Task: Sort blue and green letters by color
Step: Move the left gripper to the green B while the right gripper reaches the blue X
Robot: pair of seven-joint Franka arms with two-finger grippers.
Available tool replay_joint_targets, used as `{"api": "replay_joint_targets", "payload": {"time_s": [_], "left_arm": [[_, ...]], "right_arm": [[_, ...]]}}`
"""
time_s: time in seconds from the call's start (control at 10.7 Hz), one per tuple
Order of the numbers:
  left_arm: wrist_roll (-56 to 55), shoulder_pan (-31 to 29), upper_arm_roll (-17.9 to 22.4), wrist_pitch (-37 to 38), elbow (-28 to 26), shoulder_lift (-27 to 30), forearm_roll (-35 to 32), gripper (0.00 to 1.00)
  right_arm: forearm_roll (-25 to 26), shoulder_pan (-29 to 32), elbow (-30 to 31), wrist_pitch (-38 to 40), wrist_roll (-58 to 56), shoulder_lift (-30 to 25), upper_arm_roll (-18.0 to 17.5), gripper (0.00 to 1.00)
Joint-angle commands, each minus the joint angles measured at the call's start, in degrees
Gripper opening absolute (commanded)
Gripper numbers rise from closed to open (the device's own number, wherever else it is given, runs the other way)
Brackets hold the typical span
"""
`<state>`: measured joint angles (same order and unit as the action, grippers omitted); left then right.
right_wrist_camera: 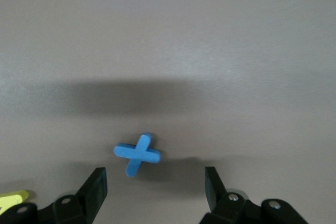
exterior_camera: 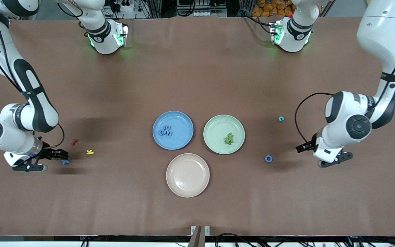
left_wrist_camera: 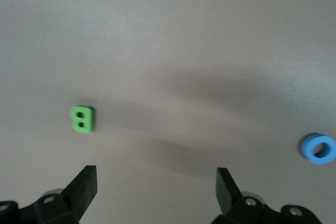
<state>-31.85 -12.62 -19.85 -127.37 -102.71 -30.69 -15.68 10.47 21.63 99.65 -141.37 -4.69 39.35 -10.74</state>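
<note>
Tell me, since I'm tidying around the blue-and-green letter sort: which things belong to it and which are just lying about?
Job: blue X, green B, blue ring, blue letters on the blue plate, green letters on the green plate.
Lying about: red letter, yellow letter, beige plate.
</note>
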Motion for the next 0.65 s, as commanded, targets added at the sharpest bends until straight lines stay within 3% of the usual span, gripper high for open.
{"api": "replay_joint_targets", "payload": {"time_s": [0.0,0.28,0.56], "left_arm": [[8.61,-8.45,-3.87,-5.93,-6.25,2.38,-2.25,1.00],[14.09,-13.12,-3.88,-16.82,-12.93,2.65,-2.25,1.00],[15.07,-14.54,-3.27,-22.47,-15.67,1.25,-5.14,1.00]], "right_arm": [[0.43,-1.50,-0.33,-1.10,-2.15,0.90,0.46,0.83],[0.17,-1.51,-0.24,-3.65,-7.60,2.05,1.68,0.79],[-0.79,-1.59,-0.24,-4.88,-7.79,3.10,1.86,0.72]]}}
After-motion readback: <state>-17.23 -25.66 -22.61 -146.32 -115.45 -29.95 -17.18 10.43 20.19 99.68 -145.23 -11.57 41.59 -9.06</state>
